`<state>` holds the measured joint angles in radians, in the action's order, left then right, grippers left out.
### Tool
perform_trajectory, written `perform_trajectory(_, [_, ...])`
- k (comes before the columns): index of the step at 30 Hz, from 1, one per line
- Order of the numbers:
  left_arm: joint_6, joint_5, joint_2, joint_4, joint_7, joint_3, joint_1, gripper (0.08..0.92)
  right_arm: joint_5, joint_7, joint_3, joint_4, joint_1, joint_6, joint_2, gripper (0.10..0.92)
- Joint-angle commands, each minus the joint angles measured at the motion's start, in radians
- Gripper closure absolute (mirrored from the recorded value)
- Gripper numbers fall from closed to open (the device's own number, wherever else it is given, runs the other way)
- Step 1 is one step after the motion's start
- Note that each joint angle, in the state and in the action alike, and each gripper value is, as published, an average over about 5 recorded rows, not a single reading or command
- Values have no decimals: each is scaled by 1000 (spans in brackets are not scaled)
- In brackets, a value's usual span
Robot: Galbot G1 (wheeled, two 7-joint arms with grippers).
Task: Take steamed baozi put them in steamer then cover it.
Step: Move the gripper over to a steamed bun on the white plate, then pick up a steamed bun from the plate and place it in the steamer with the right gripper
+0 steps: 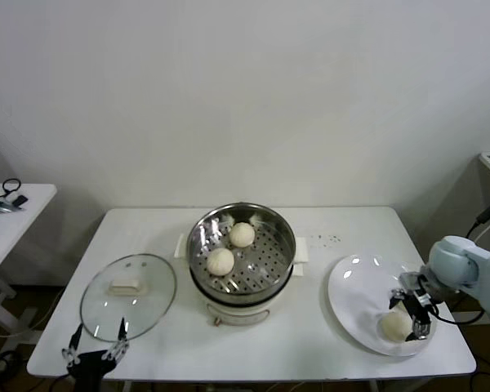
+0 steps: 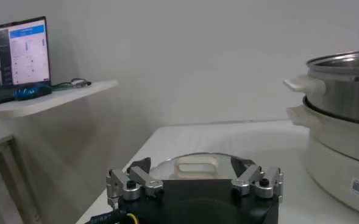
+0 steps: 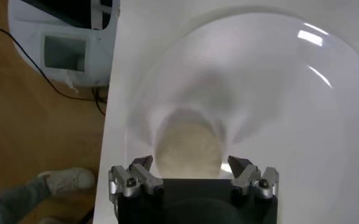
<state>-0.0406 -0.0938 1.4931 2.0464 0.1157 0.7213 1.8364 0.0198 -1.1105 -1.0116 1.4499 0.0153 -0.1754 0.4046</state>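
The right gripper is hanging over the white plate at the right end of the table, fingers spread wide and gripping nothing. Directly beneath it, one steamed baozi is sitting on the plate's near edge. In the right wrist view that bun is lying square between the two fingertips, with a gap showing on either side, so the jaws are straddling it without pressing in. I cannot tell whether the tips are touching the plate itself.

Away to that gripper's left, at the middle of the table, the steamer is standing open, and two more buns are resting on its perforated floor: one toward the back, one nearer the front and a little left. They are lying close together but apart.

The left gripper is idling well above the table's near left corner, also released, its fingers splayed. Just ahead of it the glass lid is lying flat on the table, cream handle up. From the left wrist camera the lid's handle is showing just past the open fingers, and the steamer on its cream base is standing well off on that gripper's right. A side table is standing beyond the left end.
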Motion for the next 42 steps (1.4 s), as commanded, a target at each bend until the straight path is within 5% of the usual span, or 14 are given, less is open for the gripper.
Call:
perform_trajectory(1, [8, -1, 2, 4, 15, -3, -6, 177, 41, -1, 25, -36, 40, 7, 30, 203])
perform_trajectory(21, [13, 6, 7, 12, 31, -7, -6, 177, 28, -15, 4, -5, -15, 41, 33, 357])
perform_trajectory(29, [13, 16, 7, 14, 31, -11, -4, 177, 124, -74, -186, 68, -387, 302, 126, 367])
perform_trajectory(42, [19, 29, 10, 29, 35, -9, 0, 177, 71, -155, -345, 38, -849, 577, 433, 364])
